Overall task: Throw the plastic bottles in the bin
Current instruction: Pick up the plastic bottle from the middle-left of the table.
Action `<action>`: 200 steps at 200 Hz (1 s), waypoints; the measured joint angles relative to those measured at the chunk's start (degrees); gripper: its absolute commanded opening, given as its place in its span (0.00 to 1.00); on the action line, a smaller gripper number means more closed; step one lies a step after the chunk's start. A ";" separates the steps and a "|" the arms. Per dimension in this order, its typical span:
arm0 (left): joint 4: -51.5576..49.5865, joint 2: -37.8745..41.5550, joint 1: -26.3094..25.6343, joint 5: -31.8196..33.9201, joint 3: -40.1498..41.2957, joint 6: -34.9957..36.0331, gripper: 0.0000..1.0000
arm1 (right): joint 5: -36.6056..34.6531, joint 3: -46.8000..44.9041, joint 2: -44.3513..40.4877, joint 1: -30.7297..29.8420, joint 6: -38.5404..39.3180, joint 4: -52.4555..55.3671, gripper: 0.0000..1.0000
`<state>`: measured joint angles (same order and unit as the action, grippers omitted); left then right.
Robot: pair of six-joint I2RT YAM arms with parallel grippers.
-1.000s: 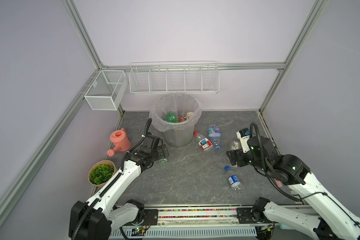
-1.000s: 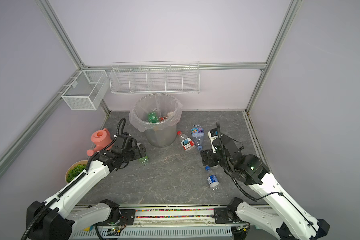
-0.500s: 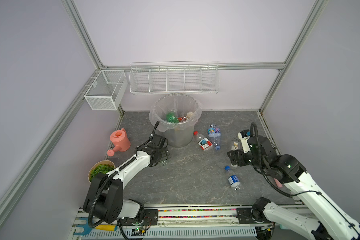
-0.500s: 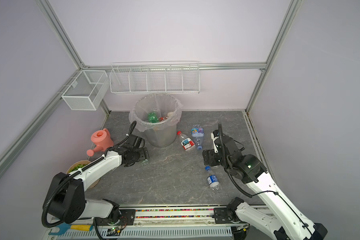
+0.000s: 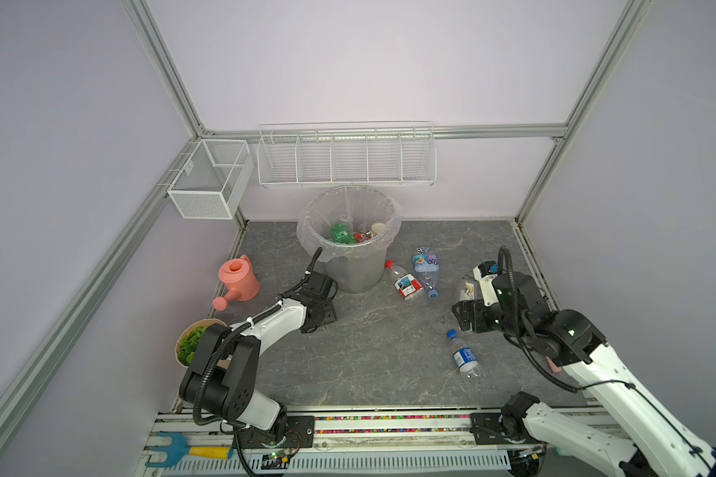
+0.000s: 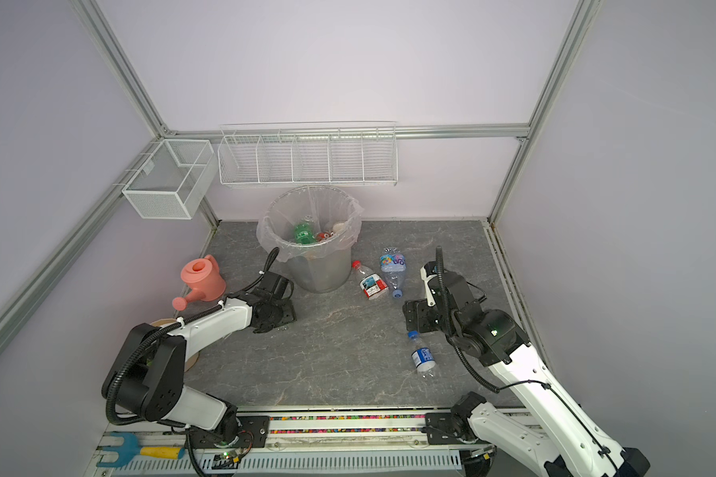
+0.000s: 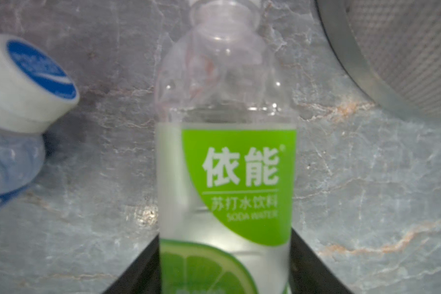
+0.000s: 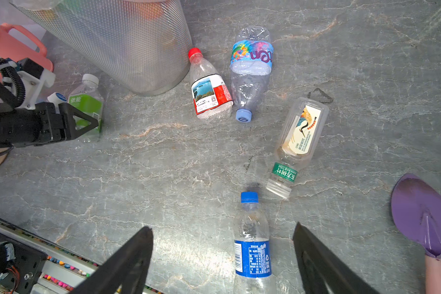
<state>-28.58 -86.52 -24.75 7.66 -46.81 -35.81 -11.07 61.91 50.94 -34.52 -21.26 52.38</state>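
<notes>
The grey mesh bin (image 5: 350,268) with a clear bag over its rim stands at the back and holds several bottles, one of them green (image 5: 340,233). Just beside it, my left gripper (image 7: 225,234) is closing on a clear bottle with a green label (image 7: 227,165), a finger on each side. A bottle with a white and blue cap (image 7: 23,89) lies next to it. My right gripper (image 8: 222,227) hangs open above a blue-labelled bottle (image 8: 252,254). Loose on the floor are a red-labelled bottle (image 8: 210,94), a crushed colourful-labelled one (image 8: 251,66) and a cream-labelled one (image 8: 298,137).
A pink watering can (image 5: 238,281) and a potted plant (image 5: 191,342) stand at the left. A purple trowel (image 8: 423,216) lies at the right edge. Two white wire baskets (image 5: 346,157) (image 5: 209,181) hang on the walls above the bin.
My left gripper has dropped onto the green-labelled bottle by the bin and is closing on it. My right gripper has shifted slightly and stays open.
</notes>
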 measured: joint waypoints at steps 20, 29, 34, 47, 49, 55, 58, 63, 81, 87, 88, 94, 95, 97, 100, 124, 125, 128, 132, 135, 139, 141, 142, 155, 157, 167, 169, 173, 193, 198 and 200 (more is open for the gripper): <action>-0.52 1.36 0.00 0.55 0.15 -0.11 0.36 | 0.02 0.00 -0.68 0.04 -0.02 -0.02 0.89; -1.07 2.71 0.00 1.22 0.15 -0.07 0.31 | 0.00 0.00 -0.90 0.09 -0.02 -0.02 0.89; -1.64 3.74 0.00 1.66 0.13 0.07 0.29 | 0.00 0.00 -0.96 0.13 -0.02 -0.02 0.89; -3.39 6.69 0.00 2.97 -0.28 0.28 0.25 | 0.09 0.00 -1.14 0.22 -0.17 0.00 0.89; -3.63 7.23 0.00 3.23 -0.39 0.11 0.25 | 0.09 0.00 -1.16 0.22 -0.20 0.00 0.89; -4.50 8.76 0.00 3.78 -0.74 0.22 0.25 | 0.20 0.00 -1.20 0.26 -0.24 -0.02 0.89; -4.90 9.64 0.00 4.13 -0.96 0.22 0.25 | 0.22 0.00 -1.22 0.28 -0.26 -0.02 0.89; -5.55 11.17 0.00 4.74 -1.31 0.28 0.25 | 0.24 0.00 -1.22 0.31 -0.35 0.00 0.89; -6.32 17.11 0.00 6.86 -1.79 0.26 0.24 | 0.46 0.00 -1.44 0.31 -0.63 -0.04 0.89; -6.51 19.61 0.00 7.63 -1.84 0.22 0.24 | 0.48 0.00 -1.60 0.31 -0.66 -0.04 0.89; -6.54 20.13 0.00 7.78 -1.84 0.24 0.24 | 0.48 0.00 -1.60 0.31 -0.66 -0.04 0.89; -6.56 22.53 0.00 8.41 -1.84 0.22 0.23 | 0.48 0.00 -1.77 0.31 -0.70 -0.04 0.89; -6.54 23.12 0.00 8.55 -1.84 0.26 0.23 | 0.48 0.00 -1.81 0.31 -0.70 -0.02 0.89; -6.54 23.78 0.00 8.74 -1.84 0.24 0.23 | 0.48 0.00 -1.88 0.31 -0.72 -0.02 0.89; -6.45 25.33 0.00 9.11 -1.86 0.24 0.23 | 0.48 0.00 -1.97 0.31 -0.76 -0.02 0.89; -6.54 35.15 0.00 11.54 -3.26 0.63 0.22 | 0.57 0.00 -2.60 0.31 -0.83 0.00 0.89; -6.62 35.65 0.00 11.69 -3.52 0.76 0.22 | 0.59 0.00 -2.60 0.31 -0.83 0.02 0.89; -6.67 36.41 0.00 11.91 -4.07 0.98 0.22 | 0.61 0.00 -2.67 0.31 -0.83 0.02 0.89; -6.75 37.44 0.00 12.26 -5.09 1.25 0.22 | 0.61 0.00 -2.73 0.31 -0.83 0.02 0.89; -6.88 38.07 0.00 12.44 -6.05 1.57 0.21 | 0.63 0.00 -2.75 0.31 -0.83 0.02 0.89; -6.95 38.62 0.00 12.74 -7.19 1.92 0.21 | 0.63 0.00 -2.78 0.31 -0.83 0.02 0.89; -6.97 38.88 0.00 12.83 -7.89 2.10 0.21 | 0.63 0.00 -2.78 0.31 -0.83 0.02 0.89; -7.02 38.99 0.00 12.92 -8.37 2.19 0.21 | 0.63 0.00 -2.78 0.31 -0.83 0.02 0.89; -6.97 39.63 0.00 13.57 -13.31 3.61 0.21 | 0.85 0.00 -2.78 0.31 -0.85 0.02 0.89; -6.91 39.65 0.00 13.66 -14.05 3.91 0.21 | 0.90 0.00 -2.78 0.31 -0.87 0.02 0.89; -6.88 39.71 0.00 13.77 -17.29 5.09 0.21 | 1.22 0.00 -2.78 0.31 -0.96 0.02 0.89; -6.86 39.71 0.00 13.79 -17.90 5.27 0.21 | 1.31 0.00 -2.78 0.31 -1.03 0.00 0.89; -6.80 39.74 0.00 13.77 -19.08 5.77 0.21 | 1.51 0.00 -2.78 0.31 -1.07 0.00 0.89; -6.58 39.82 0.00 13.46 -23.41 7.82 0.21 | 2.29 -0.24 -2.78 0.31 -1.46 -0.42 0.89; -6.58 39.82 0.00 13.31 -24.28 8.28 0.21 | 2.45 -0.42 -2.80 0.31 -1.51 -0.61 0.89; -6.60 39.82 0.00 13.22 -24.65 8.50 0.21 | 2.54 -0.52 -2.80 0.31 -1.55 -0.74 0.89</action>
<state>-35.18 -46.70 -24.75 20.88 -71.46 -27.31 -8.54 61.39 48.14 -34.22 -22.81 51.64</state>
